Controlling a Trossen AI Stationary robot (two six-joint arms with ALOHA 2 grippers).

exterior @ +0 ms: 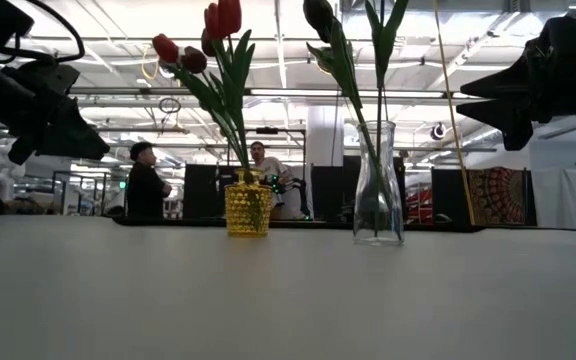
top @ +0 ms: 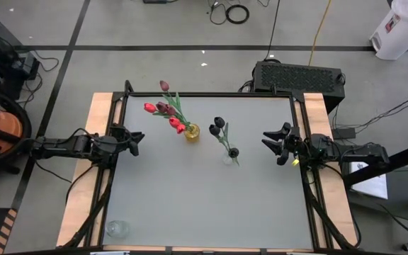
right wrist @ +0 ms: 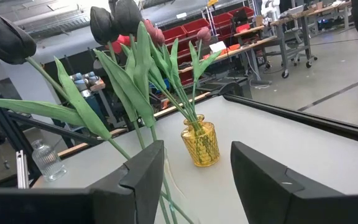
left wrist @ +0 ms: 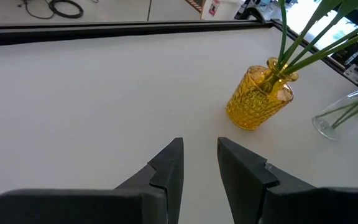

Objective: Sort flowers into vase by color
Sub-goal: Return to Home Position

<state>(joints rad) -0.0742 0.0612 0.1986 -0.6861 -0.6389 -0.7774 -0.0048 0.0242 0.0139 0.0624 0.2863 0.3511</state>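
Hard to make out from above: transparent vase (top: 229, 157) holding black flowers (top: 219, 125), mid tabletop (top: 190, 205), just right of yellow vase (top: 191, 132) holding red and pink flowers (top: 165, 110). Hovering at the left edge, left pincer (top: 139, 142), fingers slightly parted, empty. At the right edge, right pincer (top: 265, 139), partly open, empty. Open surface between each pincer and the vases.
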